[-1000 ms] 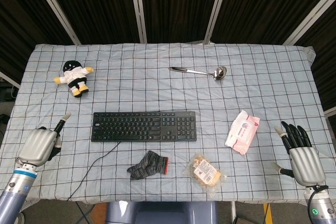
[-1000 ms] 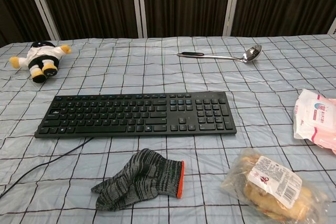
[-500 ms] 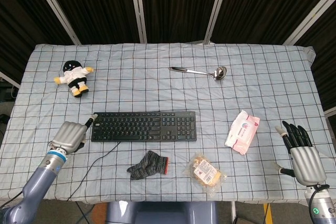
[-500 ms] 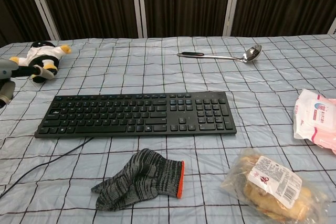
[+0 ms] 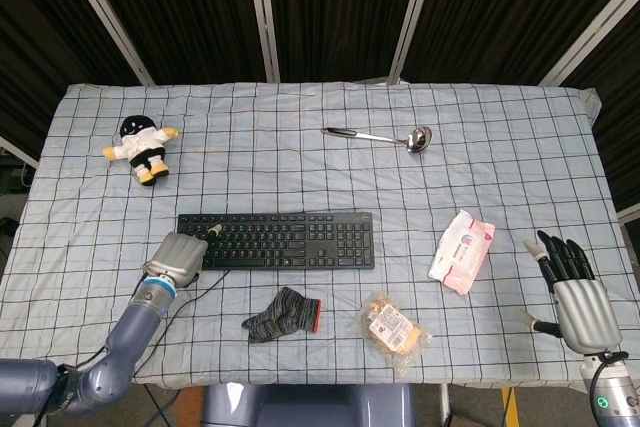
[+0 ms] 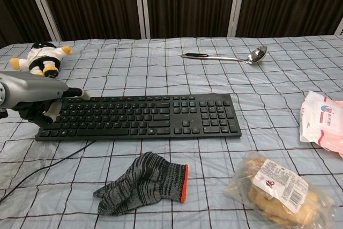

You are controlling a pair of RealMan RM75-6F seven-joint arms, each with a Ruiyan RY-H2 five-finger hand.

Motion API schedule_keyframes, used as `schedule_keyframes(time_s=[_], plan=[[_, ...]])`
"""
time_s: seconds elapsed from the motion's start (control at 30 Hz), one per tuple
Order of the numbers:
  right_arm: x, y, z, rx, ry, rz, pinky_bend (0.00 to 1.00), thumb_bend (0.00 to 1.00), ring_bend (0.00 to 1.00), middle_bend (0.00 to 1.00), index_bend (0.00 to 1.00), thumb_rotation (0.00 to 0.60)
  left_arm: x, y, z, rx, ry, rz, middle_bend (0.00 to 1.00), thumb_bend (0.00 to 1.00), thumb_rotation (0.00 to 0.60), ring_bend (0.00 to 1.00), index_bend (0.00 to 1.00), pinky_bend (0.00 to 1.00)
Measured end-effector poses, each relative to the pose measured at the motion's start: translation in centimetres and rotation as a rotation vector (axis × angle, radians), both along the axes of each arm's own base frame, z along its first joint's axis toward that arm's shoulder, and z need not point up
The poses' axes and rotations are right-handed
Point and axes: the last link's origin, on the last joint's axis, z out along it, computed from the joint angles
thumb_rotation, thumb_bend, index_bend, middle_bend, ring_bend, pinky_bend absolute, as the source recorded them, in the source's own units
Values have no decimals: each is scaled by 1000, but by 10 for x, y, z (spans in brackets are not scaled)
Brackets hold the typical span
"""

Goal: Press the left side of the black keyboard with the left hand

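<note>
Left hand over the keyboard's left end, ready to press.

The black keyboard (image 5: 275, 240) lies flat mid-table; the left hand (image 5: 177, 256) hovers over its left end with one finger (image 6: 80, 94) extended and the rest curled in, holding nothing. It looks stiff, light and liable to slide on cloth, so push straight down on the keys. Right of it, the right hand (image 5: 573, 287) hovers with fingers spread. Beyond: checked tablecloth (image 5: 300, 167), then dark curtains (image 5: 330, 7).

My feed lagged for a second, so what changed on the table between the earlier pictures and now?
The left hand moved right from the table's left edge to over the left end of the black keyboard; contact is unclear. It holds nothing. The right hand and the other items stayed put.
</note>
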Motion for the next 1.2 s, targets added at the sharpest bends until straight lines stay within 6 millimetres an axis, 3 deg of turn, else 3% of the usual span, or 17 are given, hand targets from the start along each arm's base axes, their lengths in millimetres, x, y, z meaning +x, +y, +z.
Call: schedule_keyframes(time_s=[0.5, 1.2], plan=[[1, 1, 0, 10, -19, 4, 0, 53, 0, 0, 71, 600, 0, 13, -19, 0, 47, 42, 845, 1000, 600, 734, 0, 547], [2, 0, 1, 10, -26, 3, 0, 53, 0, 0, 71, 600, 4, 13, -35, -26, 57, 48, 845, 1000, 600, 734, 0, 548]])
